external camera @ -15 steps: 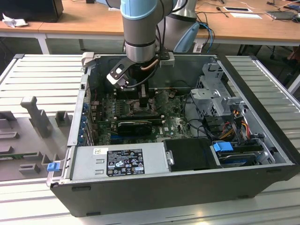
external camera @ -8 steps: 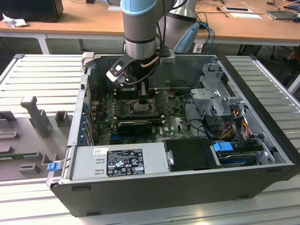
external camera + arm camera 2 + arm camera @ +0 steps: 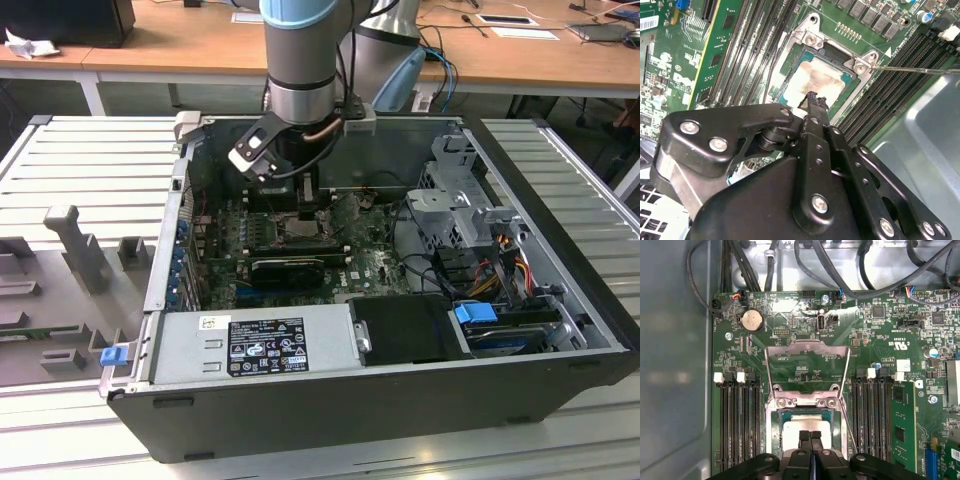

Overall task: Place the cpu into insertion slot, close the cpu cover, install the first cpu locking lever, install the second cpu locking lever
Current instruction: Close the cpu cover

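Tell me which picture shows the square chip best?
The second wrist view: the chip lies mostly uncovered. In the first wrist view the gripper covers part of it; in the exterior view it is small and dim.

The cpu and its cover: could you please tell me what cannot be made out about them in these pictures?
1. cpu: in the first wrist view the gripper covers part of it; whether the tips touch it cannot be told.
2. cpu cover: raised; in the exterior view it is small and dim.
3. thin lever: its end is cut off by the second wrist view's edge.
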`<state>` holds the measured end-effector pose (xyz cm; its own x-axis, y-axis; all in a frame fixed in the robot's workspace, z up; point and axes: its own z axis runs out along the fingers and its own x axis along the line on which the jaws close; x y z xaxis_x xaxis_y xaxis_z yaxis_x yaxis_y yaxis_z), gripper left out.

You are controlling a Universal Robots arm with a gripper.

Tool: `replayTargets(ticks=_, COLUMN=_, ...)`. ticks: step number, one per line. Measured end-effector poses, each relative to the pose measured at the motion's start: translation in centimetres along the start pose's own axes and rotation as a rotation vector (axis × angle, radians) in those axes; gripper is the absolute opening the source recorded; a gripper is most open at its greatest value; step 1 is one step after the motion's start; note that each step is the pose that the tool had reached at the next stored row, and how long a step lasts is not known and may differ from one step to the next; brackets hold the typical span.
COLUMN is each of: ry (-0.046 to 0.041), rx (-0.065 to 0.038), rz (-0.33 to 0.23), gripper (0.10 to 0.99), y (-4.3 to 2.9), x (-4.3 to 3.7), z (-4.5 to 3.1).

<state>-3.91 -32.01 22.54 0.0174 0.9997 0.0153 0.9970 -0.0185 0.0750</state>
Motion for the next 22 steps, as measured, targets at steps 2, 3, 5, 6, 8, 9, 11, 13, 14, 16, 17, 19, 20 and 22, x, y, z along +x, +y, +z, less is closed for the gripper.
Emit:
replayTargets(ticks=2, ry=0.0001, rx=0.0, rz=0.0, gripper=0.106, y=0.13, x=-0.03, z=0.01)
replayTargets(ticks=3, ry=-0.0001, rx=0.0, rz=0.0, gripper=0.106, y=0.28, x=-0.04, z=0.02)
replayTargets(ticks=5, ry=0.0, rx=0.0, rz=0.0, gripper=0.106, y=0.36, x=-0.04, z=0.03)
replayTargets(ticks=6, ry=0.0, rx=0.0, rz=0.0, gripper=0.106, y=0.37, x=-0.04, z=0.02)
replayTargets(ticks=8, ry=-0.0001, rx=0.0, rz=0.0, gripper=0.106, y=0.38, x=-0.03, z=0.01)
replayTargets(ticks=9, ry=-0.0002, rx=0.0, rz=0.0, gripper=0.106, y=0.39, x=-0.03, z=-0.02)
replayTargets(ticks=11, ry=-0.0003, rx=0.0, rz=0.0, gripper=0.106, y=0.39, x=-0.03, z=-0.1)
replayTargets(ticks=13, ry=-0.0002, rx=0.0, rz=0.0, gripper=0.106, y=0.43, x=-0.03, z=-0.57)
replayTargets(ticks=14, ry=0.0, rx=0.0, rz=0.0, gripper=0.106, y=0.44, x=-0.02, z=-0.61)
replayTargets(ticks=16, ry=-0.0001, rx=0.0, rz=0.0, gripper=0.106, y=0.43, x=-0.03, z=-0.66)
replayTargets(ticks=17, ry=-0.0003, rx=0.0, rz=0.0, gripper=0.106, y=0.44, x=-0.02, z=-0.7)
replayTargets(ticks=19, ry=-0.0001, rx=0.0, rz=0.0, gripper=0.106, y=0.45, x=-0.02, z=-0.78)
replayTargets(ticks=20, ry=0.0001, rx=0.0, rz=0.0, gripper=0.106, y=0.46, x=-0.02, z=-0.79)
replayTargets(ticks=22, ry=-0.0001, rx=0.0, rz=-0.001, gripper=0.106, y=0.74, x=-0.02, z=-0.78)
